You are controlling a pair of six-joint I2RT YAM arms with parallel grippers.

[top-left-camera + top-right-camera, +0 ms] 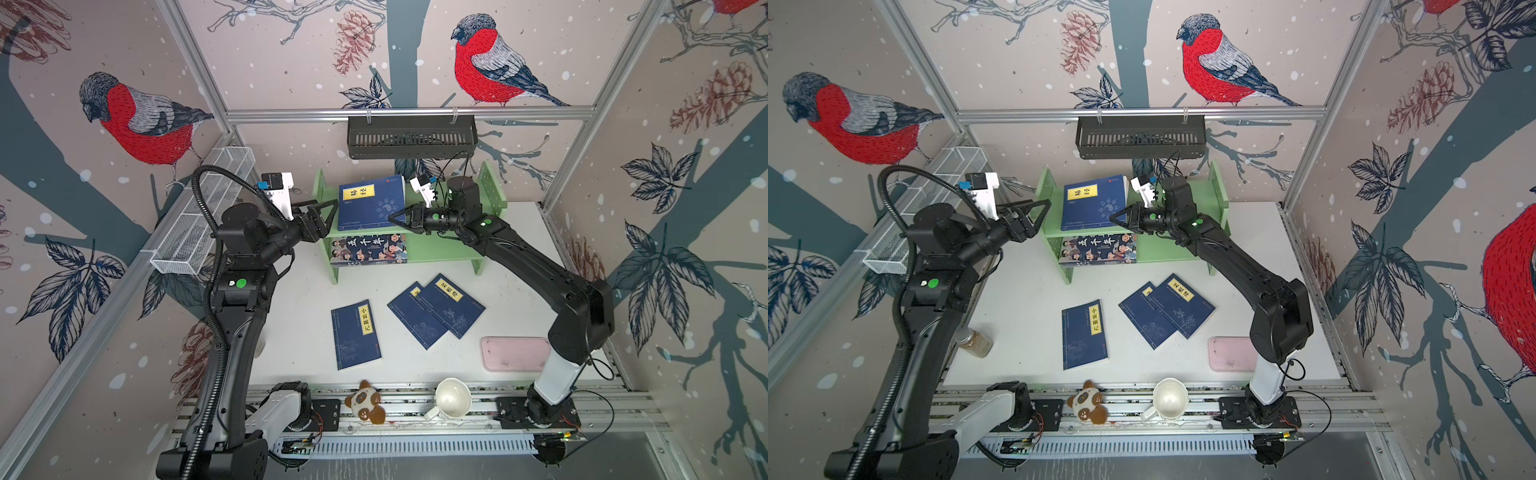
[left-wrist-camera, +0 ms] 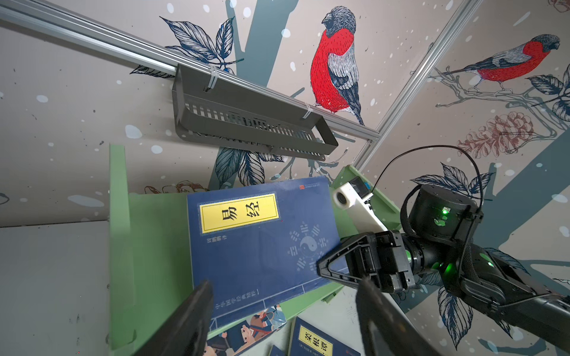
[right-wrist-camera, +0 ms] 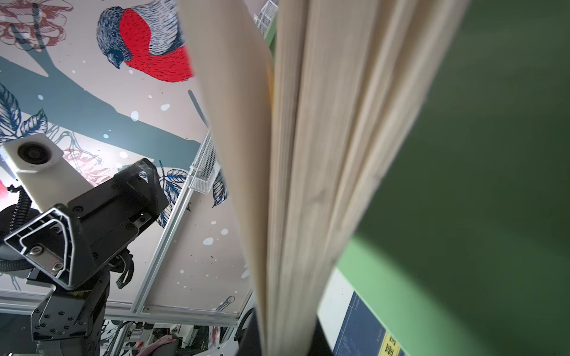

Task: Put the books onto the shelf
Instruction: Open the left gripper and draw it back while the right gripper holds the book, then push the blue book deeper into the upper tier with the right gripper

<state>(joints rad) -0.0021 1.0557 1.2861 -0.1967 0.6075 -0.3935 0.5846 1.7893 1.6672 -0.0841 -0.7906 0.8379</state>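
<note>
Right fingers (image 2: 342, 249) clamped on navy book (image 1: 370, 203) at its 4 o'clock corner; left fingers (image 2: 191, 311) apart, just beside its 9 o'clock edge. Book leans on shelf (image 1: 492, 187) upper tier, at bench (image 1: 299, 299) 12 o'clock. Judgement: seat its lower edge flat before letting go, or it may topple forward

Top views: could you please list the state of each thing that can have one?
upright navy book: standing on the shelf top tier, gripped at its right edge.
right gripper: shut on the upright navy book.
left gripper: open, holding nothing.
cartoon book: on the lower tier, closed.
lone navy book: flat on the table, closed.
top navy book of the pair: flat, overlapping its neighbour.
covered navy book: flat, partly underneath.
</note>
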